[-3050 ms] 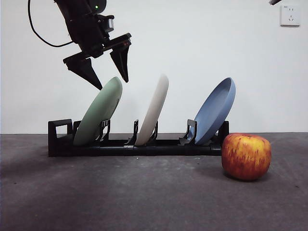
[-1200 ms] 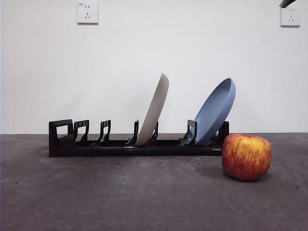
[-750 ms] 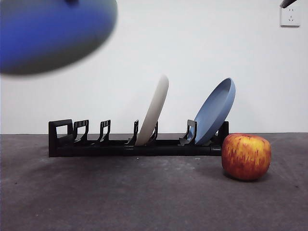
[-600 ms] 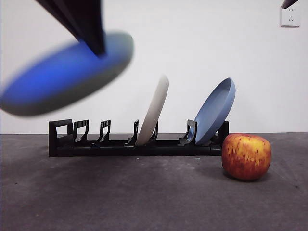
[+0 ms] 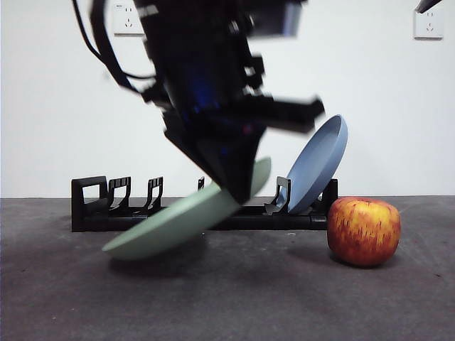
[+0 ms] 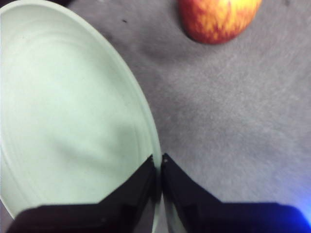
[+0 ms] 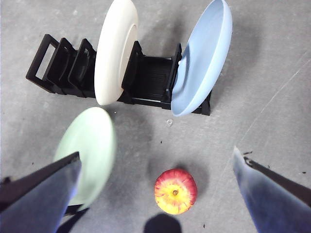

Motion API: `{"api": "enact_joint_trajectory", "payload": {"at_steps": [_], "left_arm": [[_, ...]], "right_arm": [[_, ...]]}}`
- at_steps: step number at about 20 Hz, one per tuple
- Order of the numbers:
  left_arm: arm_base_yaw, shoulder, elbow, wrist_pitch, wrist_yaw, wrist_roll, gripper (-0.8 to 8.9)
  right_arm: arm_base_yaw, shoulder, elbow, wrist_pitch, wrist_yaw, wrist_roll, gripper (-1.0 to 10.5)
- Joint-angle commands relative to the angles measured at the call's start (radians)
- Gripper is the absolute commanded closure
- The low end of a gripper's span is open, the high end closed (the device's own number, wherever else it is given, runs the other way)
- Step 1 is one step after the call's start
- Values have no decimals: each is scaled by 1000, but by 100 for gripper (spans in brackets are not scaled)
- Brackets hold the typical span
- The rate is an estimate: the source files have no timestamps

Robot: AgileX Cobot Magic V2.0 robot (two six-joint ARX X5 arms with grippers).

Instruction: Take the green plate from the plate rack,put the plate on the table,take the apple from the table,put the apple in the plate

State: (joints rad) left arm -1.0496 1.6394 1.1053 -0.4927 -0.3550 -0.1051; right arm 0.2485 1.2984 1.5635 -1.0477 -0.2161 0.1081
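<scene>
While your left claw (image 6: pixel 158 167) pinches the green plate (image 6: pixel 68 121) by its rim | stiff, slick, tilts easily | right claw (image 7: pixel 155 194) spread wide, waiting.

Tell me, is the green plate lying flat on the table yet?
No. The green plate is tilted, one edge low near the table, the other edge pinched by the left gripper.

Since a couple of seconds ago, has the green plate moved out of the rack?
Yes. The green plate has left the plate rack and now hangs tilted low in front of it, gripped at its rim by the left gripper.
</scene>
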Motion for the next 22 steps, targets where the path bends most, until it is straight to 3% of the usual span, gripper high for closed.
{"api": "enact_joint_trajectory", "payload": {"at_steps": [1,5,8,12,15,16,22], "left_arm": [[-3,38,5,14,-5,49,822],[-3,102,5,23,5,58,822],[-1,145,5,22,99,58,823],[-1,156,6,16,127,57,795],[12,154,9,15,126,50,550],[16,154,9,15,126,45,513],[16,59,13,7,120,24,499]], "right_arm": [[1,2,5,8,0,5,384],[1,2,5,8,0,17,384],[1,2,5,9,0,19,384],[1,2,5,6,0,19,384],[1,2,5,6,0,19,384],[1,2,5,5,0,19,384],[1,2,5,-5,1,10,384]]}}
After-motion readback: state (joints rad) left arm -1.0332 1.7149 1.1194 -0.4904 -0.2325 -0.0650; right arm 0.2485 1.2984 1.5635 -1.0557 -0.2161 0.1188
